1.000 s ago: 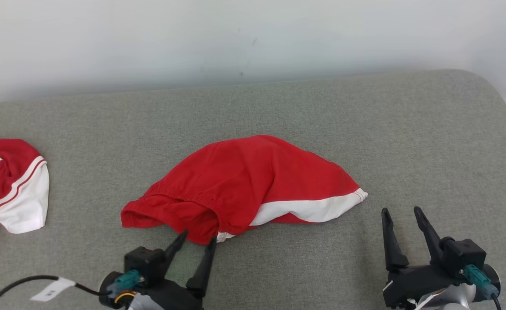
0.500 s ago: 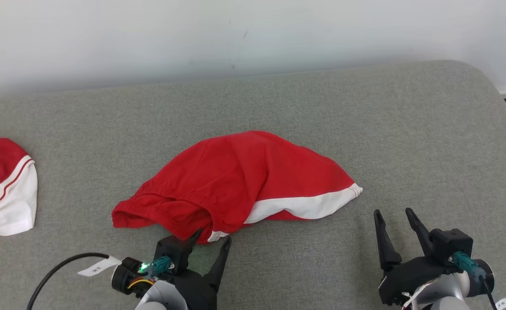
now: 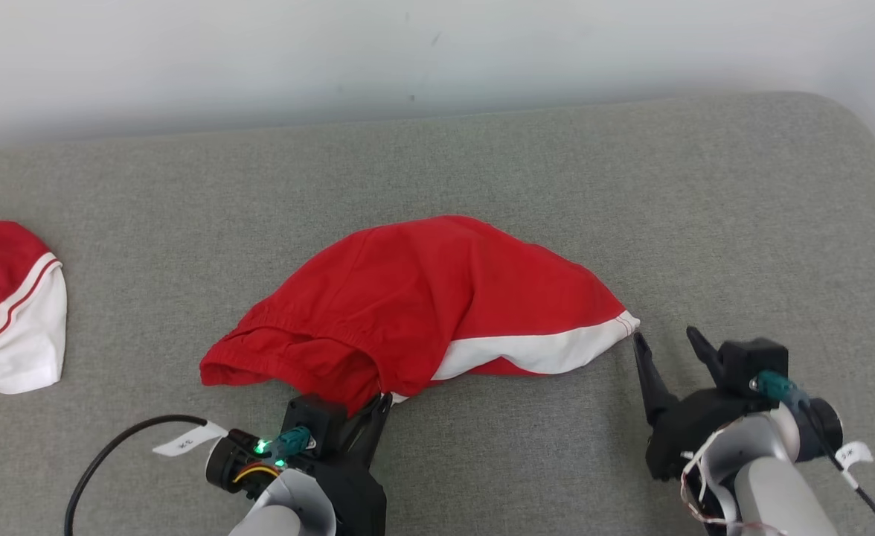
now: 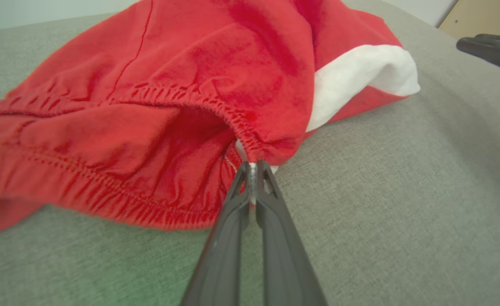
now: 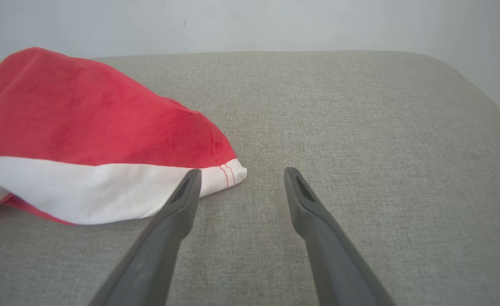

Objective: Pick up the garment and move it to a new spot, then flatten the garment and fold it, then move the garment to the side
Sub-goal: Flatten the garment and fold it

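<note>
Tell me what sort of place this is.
Likely an indoor lab or test room arranged for clothes folding: a broad grey fabric-covered padded surface stands against a plain white wall, with crumpled red-and-white shorts lying on it.

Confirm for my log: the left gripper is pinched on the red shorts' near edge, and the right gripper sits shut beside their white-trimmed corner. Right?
Not quite: the right gripper is open, jaws apart beside the white-trimmed corner, as the right wrist view shows. The left gripper is indeed pinched on the red shorts' near edge.
</note>
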